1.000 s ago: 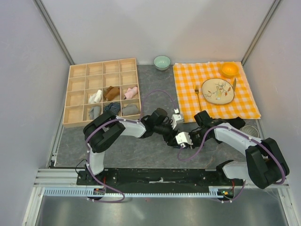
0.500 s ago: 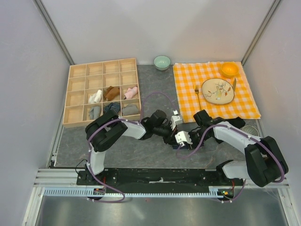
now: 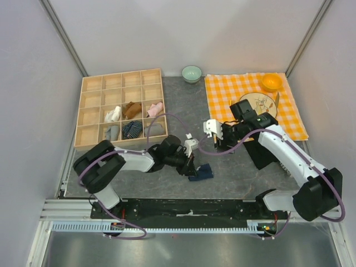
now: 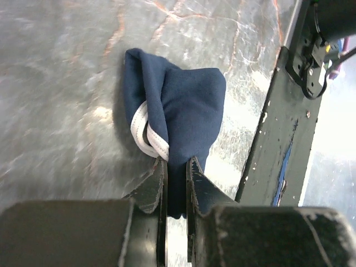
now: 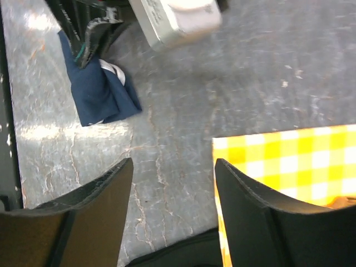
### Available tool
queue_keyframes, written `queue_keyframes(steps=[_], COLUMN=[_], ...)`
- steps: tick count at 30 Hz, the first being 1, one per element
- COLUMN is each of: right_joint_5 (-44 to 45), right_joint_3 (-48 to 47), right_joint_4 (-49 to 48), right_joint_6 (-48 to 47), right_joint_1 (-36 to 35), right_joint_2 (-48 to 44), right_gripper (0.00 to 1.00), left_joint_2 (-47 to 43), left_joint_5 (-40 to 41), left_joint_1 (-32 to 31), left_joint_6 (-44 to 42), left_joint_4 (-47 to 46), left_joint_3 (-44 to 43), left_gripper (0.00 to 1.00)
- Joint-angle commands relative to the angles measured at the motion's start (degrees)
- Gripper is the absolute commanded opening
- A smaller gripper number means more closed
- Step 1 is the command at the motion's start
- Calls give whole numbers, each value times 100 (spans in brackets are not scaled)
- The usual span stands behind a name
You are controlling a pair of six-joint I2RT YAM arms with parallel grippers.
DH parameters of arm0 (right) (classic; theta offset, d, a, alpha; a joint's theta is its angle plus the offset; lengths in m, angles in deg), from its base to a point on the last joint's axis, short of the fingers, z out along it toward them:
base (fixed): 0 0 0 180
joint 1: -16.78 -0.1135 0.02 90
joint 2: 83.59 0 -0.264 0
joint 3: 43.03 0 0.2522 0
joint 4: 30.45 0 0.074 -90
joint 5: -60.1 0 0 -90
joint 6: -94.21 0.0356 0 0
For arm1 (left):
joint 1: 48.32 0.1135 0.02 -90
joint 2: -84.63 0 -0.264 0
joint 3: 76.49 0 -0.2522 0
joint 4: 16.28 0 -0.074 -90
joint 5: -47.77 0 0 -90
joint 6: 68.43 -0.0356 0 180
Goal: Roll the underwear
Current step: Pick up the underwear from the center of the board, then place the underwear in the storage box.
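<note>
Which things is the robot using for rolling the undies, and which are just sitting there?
For the job:
- underwear, pinched in the left gripper
- right gripper, open, not touching it

Just lying about:
- wooden box with rolled clothes
- green bowl
- checked cloth
- plate
- orange bowl

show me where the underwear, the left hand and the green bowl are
underwear [image 4: 183, 100]: left wrist view, middle of the navy fabric
left hand [image 4: 177, 162]: left wrist view, midway between its fingertips, shut on the fabric
green bowl [image 3: 192, 73]: top external view, its bare inside
</note>
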Motion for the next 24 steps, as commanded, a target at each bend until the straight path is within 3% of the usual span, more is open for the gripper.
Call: queue_keyframes(steps=[1,3,5,11,17,24], right_joint_5=[129,-142,-311,-732,-759,-689], right_joint_3=[-470,-93,241,506,550,577], right_joint_4=[-52,-735,-933,-1065,-1082,-1091], right_joint_6=[1210,1623,1660,1888,1933,1950], right_joint_1=[106,403,590,704,704,687], right_joint_2=[-213,-416,-512,-750,-926,-856], right_gripper=[70,73,74,75,76,76], left_joint_2=[-1204,-1654,-2215,-3080,-2861,-2097], left_joint_5=[549,881,1181,2033,2668,2912], left_joint_1=[350,595,815,2597,4231,5217], left_joint_6=[241,162,-117,-873,-1586,-2737], left_joint_4=[1042,1446,2437,3933,3953,3751], left_joint_3=[82,39,-232,-1075,-1744,-2448], left_gripper=[2,2,2,2,2,2])
